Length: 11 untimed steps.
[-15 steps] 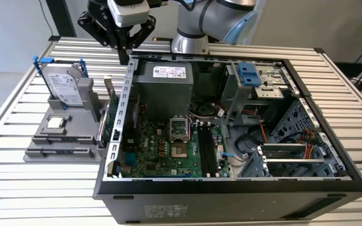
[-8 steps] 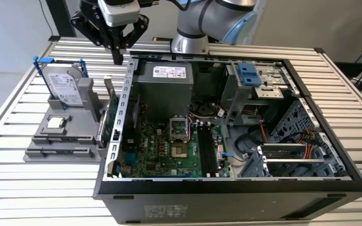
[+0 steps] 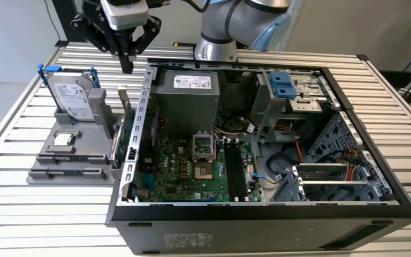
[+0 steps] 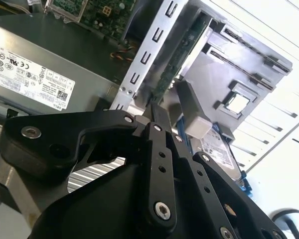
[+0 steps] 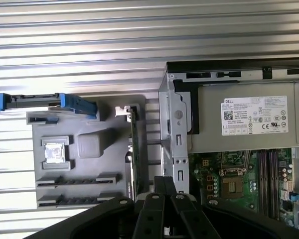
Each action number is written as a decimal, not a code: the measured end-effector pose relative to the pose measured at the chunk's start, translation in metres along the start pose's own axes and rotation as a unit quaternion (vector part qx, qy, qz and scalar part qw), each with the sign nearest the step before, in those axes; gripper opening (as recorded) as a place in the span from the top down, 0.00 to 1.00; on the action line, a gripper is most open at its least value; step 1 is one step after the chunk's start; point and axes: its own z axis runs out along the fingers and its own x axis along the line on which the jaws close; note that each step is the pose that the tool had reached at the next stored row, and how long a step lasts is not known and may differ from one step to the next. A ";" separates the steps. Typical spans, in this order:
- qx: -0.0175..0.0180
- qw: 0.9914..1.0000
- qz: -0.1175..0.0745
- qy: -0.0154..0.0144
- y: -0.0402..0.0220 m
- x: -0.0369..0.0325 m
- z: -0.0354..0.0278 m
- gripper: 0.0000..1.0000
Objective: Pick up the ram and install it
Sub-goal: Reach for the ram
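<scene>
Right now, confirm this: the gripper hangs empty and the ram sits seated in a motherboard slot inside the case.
Wrong on the ram: it stands on edge in the gray holder beside the case, outside it, as the exterior view shows. The gripper does hang empty.

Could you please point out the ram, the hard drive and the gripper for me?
the ram (image 5: 132, 154): first wrist view, midway along its thin edge.
the hard drive (image 3: 73, 96): exterior view, on its labelled silver face.
the gripper (image 3: 127, 68): exterior view, at its fingertips.
</scene>
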 end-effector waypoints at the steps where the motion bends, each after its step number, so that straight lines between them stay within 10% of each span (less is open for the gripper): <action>1: 0.000 1.000 0.000 0.000 -0.0001 0.0017 0.0000 1.00; 11: 0.000 1.000 0.000 0.000 -0.0016 0.0226 -0.0005 1.00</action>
